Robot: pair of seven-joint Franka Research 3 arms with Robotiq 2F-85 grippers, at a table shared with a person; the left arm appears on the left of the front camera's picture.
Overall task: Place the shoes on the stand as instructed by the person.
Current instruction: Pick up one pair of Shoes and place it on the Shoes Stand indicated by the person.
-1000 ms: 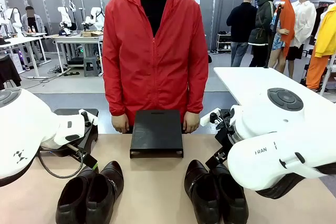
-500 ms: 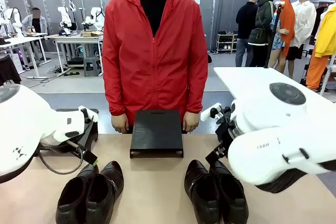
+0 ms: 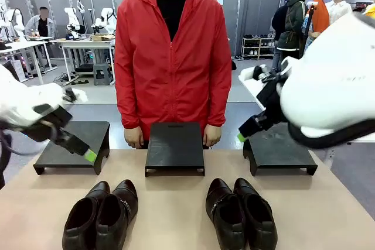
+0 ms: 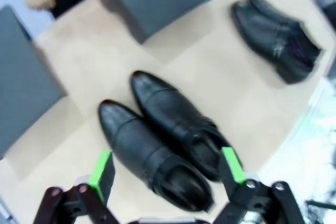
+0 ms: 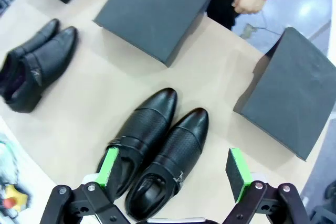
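L gripper [image 3: 88, 154] up, open, R gripper [image 3: 242, 134] same

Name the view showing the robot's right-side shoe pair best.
Right wrist view: the right pair lies whole and sharp, seen from above. The front view shows it foreshortened at the bottom edge; the left wrist view, small and blurred.

L gripper [image 4: 167, 170]: jaws spread wide, mid-left of front view.
R gripper [image 5: 173, 170]: jaws spread wide, upper right.
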